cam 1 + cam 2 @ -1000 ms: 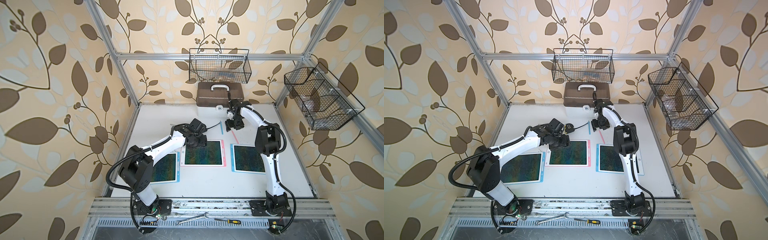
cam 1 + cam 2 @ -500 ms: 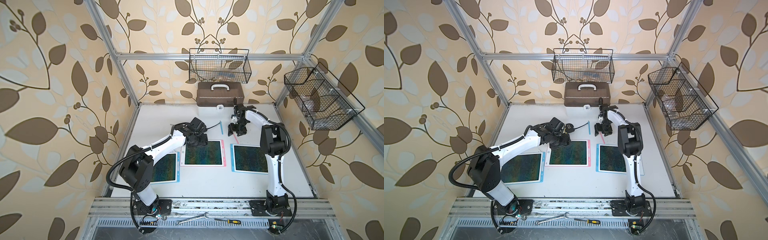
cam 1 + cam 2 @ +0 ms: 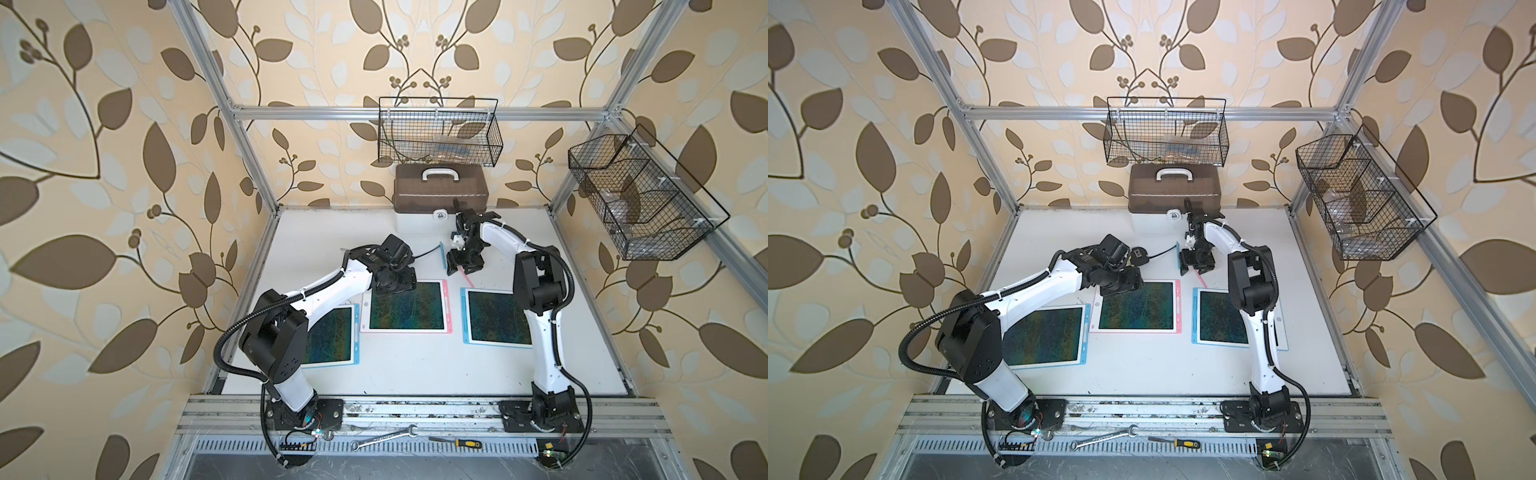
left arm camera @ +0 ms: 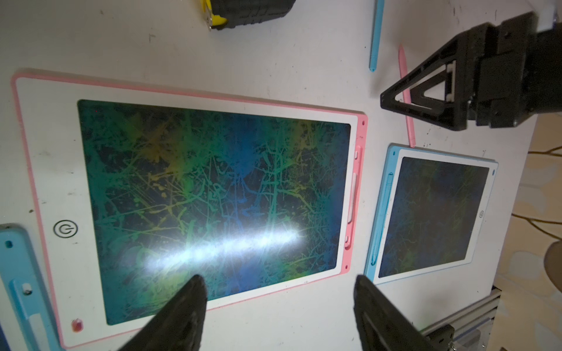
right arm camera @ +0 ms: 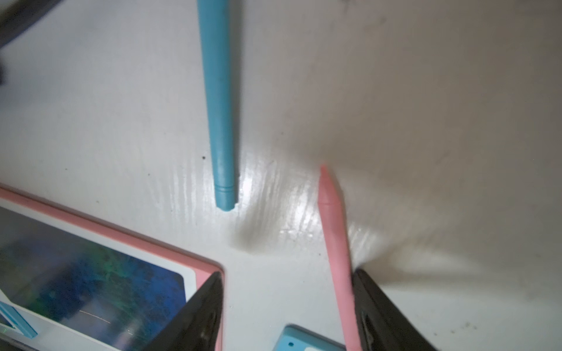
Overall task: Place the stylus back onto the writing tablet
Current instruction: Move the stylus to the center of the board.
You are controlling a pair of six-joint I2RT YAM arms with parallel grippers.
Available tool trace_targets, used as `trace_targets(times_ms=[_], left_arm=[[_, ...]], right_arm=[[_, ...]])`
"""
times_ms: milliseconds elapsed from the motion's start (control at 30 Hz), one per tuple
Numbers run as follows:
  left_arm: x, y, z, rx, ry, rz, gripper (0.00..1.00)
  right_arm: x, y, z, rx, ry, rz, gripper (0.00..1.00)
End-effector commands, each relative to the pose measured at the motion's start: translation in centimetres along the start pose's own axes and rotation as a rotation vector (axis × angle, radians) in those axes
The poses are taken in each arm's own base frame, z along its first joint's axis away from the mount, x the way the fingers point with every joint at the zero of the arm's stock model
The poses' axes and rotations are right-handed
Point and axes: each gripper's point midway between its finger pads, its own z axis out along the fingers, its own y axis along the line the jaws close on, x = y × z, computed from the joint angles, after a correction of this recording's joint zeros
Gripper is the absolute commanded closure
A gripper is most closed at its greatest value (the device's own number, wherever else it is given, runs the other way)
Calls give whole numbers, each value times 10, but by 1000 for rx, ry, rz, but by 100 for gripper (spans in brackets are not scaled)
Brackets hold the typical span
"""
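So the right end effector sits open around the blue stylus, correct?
No: the right end effector is open around the pink stylus, which lies close beside one finger. The blue stylus lies apart, outside the jaws. The right wrist view shows it.

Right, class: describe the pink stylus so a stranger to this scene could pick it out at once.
Start at the brown case by the back wall and come forward to the right hand. Two loose styluses lie on the table there. Yours is the pink stylus, between the hand's jaws; its neighbour is the blue stylus.
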Motion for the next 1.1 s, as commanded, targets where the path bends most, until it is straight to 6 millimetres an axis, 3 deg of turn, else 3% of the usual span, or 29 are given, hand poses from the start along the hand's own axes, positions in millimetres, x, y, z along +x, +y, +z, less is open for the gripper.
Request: trace_targets(times_ms=[0,333,800,933,1067], left_arm=[[-5,-3,-12,21,-30,3,23],[-2,0,-13,23,-32,-1,23],[7,12,-7,-16,-6,-11,24],[10,17,-3,-37,9,-14,24],[13,23,-3,-64,22,-9,24]], right_arm=[[13,9,16,2,67,-43,33],[33,40,30,5,102,-126,34],[70,44,39,-12,120,-109,37],[69,49,36,-10,107,-113,37],[54,50,20,7,46,-100,33]])
